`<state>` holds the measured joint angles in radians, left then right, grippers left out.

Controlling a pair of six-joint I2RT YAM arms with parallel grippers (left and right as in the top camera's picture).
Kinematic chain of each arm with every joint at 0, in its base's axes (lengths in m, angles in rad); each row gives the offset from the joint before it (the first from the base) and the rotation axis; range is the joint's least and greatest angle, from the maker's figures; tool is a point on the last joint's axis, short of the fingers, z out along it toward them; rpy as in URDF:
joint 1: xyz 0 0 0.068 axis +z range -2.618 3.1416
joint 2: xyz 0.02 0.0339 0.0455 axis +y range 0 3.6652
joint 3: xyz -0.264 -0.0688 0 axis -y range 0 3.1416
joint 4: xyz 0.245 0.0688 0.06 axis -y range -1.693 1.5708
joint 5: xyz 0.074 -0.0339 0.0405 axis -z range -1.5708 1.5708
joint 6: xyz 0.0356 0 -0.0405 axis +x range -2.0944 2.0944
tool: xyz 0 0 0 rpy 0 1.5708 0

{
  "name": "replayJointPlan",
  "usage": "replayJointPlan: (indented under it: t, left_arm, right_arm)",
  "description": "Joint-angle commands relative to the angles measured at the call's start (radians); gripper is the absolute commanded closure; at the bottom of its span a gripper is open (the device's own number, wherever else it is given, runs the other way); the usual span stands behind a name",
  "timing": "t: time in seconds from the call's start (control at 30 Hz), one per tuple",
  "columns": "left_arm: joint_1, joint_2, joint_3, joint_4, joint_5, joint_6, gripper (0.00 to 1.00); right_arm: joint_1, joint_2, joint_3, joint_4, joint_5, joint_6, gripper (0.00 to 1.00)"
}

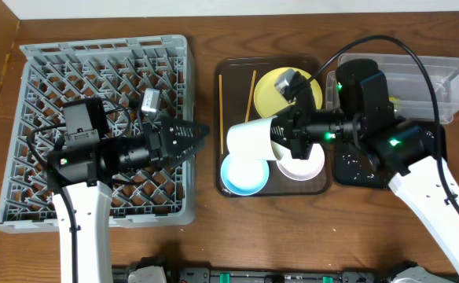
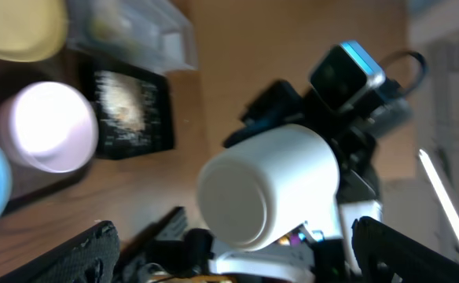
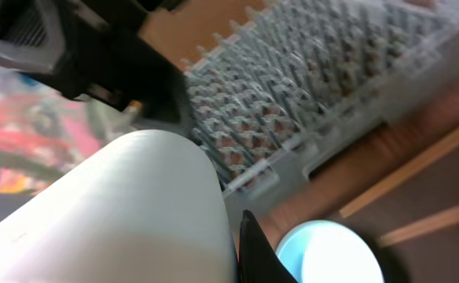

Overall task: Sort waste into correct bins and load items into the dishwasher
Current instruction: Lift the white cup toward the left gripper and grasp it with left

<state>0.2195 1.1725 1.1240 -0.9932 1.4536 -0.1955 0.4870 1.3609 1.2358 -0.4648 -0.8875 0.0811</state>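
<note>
Brown wooden table (image 1: 206,31) fills my overhead view, with the square grey plastic dish rack (image 1: 104,43) taking up its left end. My left gripper (image 1: 200,135) hangs over the rack's right edge, its fingers spread wide apart and holding nothing, aimed toward the middle of the table. There the dark brown serving tray (image 1: 233,67) carries two thin wooden chopsticks (image 1: 221,98) lying along its left side, a round pale-yellow plate (image 1: 270,88) at its far edge, a light-blue bowl (image 1: 241,174) at its near left corner and a white bowl (image 1: 300,167) just beside it on the right. My right gripper (image 1: 283,138) is clamped on the white cup (image 1: 249,140), which it holds on its side above the serving tray, over the two bowls, base pointing at the left gripper. Right of the serving tray sits the shallow black rectangular tray (image 1: 355,169) with beige crumbs (image 2: 123,98) scattered in it, and beyond that, toward the table's far right corner, the clear plastic rectangular tub (image 1: 442,79).
</note>
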Motion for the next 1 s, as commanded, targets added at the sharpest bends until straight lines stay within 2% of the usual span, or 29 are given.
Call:
replayJointPlan:
  t: [0.0, 0.23, 0.4, 0.63, 0.73, 0.97]
  left_arm:
    - [-0.041, 0.000, 0.021, 0.000, 0.119, 0.050, 0.05]
    - [-0.140, 0.000, 0.021, 0.019, 0.119, 0.050, 0.09]
    - [-0.177, 0.000, 0.021, 0.023, 0.119, 0.050, 0.23]
    - [-0.190, 0.000, 0.021, 0.023, 0.119, 0.050, 0.26]
    - [-0.190, 0.000, 0.021, 0.023, 0.119, 0.049, 0.24]
    - [-0.190, -0.014, 0.021, 0.039, 0.119, 0.049, 0.14]
  right_arm:
    - [0.035, 0.022, 0.008, 0.048, -0.121, -0.038, 0.99]
    - [0.084, 0.066, 0.008, 0.121, -0.111, -0.038, 0.99]
    - [0.099, 0.105, 0.008, 0.182, -0.108, -0.033, 0.99]
    - [0.097, 0.106, 0.008, 0.251, -0.055, 0.022, 0.99]
    - [0.097, 0.106, 0.008, 0.248, 0.020, 0.045, 0.99]
    - [0.097, 0.108, 0.008, 0.252, 0.021, 0.045, 0.99]
